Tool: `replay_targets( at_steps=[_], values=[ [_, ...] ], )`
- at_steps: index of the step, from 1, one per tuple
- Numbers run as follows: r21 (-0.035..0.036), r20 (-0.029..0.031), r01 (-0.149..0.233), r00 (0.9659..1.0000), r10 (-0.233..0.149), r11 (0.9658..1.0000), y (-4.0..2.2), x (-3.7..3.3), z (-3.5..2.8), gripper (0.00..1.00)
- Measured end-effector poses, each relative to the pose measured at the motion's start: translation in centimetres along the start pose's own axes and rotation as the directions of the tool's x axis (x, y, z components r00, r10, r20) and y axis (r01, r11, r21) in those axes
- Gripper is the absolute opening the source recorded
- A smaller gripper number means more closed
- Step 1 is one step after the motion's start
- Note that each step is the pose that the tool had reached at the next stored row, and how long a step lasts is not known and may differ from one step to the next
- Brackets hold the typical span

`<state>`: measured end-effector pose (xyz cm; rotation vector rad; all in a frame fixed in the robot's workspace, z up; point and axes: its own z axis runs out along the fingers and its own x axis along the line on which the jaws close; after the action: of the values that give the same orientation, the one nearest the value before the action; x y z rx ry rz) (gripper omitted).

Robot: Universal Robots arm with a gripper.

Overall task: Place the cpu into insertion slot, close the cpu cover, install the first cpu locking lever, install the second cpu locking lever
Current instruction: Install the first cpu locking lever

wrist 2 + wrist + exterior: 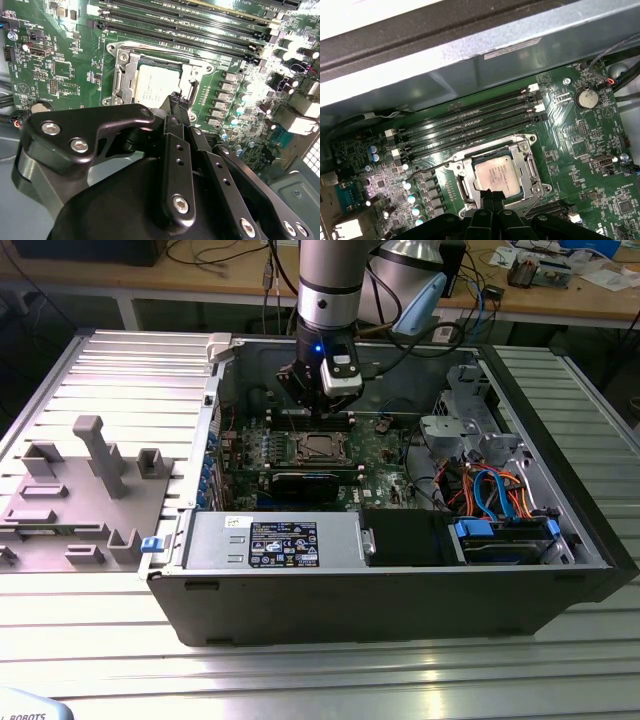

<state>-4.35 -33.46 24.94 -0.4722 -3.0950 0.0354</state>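
With jaws pinched together and nothing visibly between them, poising the gripper (176, 101) in the air above the insertion slot (462, 186) and the cpu (495, 171), already lying in it with the cpu cover (534, 170) framing it. Judging it best to be working slowly and squarely, never scraping the chip. Minding the long memory slots (470, 120) nearby and the case wall (470, 65) beyond them.

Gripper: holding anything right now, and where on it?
Nothing visibly held. The gripper has its fingertips together in the air above the chip, which sits in the socket under the metal frame; whether they pinch a lever there cannot be told.
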Motion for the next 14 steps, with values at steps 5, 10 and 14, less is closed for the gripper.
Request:
replay_targets(
  at_steps=[5, 10, 14],
  values=[
    [0.0001, 0.0002, 0.011, 0.9999, -0.011, 0.9999, 0.0, 0.0, 0.0, 0.11],
    [0.0001, 0.0005, 0.023, 0.9997, -0.023, 0.9997, 0.0, 0.0, 0.0, 0.11],
    [0.0002, 0.0008, 0.032, 0.9995, -0.032, 0.9995, 0.0, 0.0, 0.0, 0.11]
  ],
)
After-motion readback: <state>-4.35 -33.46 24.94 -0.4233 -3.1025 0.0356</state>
